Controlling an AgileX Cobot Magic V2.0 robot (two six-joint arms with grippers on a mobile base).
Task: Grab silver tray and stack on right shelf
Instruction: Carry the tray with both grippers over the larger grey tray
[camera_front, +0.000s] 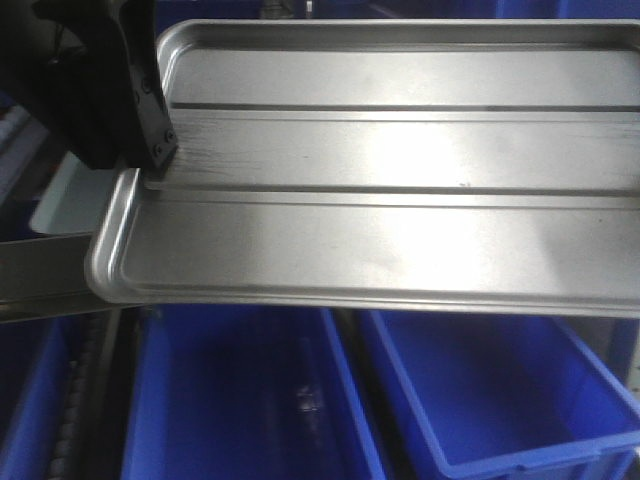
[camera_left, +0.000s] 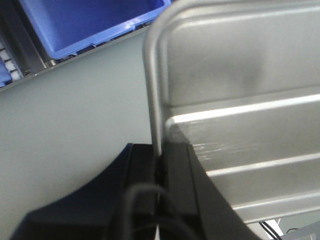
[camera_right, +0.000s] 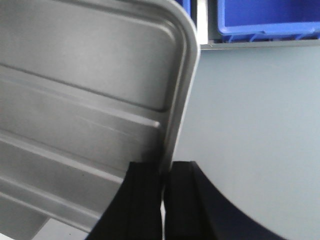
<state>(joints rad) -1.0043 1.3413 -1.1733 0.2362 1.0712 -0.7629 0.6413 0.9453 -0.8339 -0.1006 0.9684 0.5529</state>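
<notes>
Silver tray (camera_front: 380, 150) was held roughly level and clear of any support, its ridged base facing the front camera. The left gripper (camera_left: 160, 150) was clenched on the rim of one short end, one finger inside and one outside. The right gripper (camera_right: 165, 167) grasped the opposite short rim likewise. Blue bins (camera_front: 230, 400) lay beneath the tray, which hid their far parts. A grey surface (camera_left: 75, 100) showed under both ends in the wrist views, with more bins at its far edge.
</notes>
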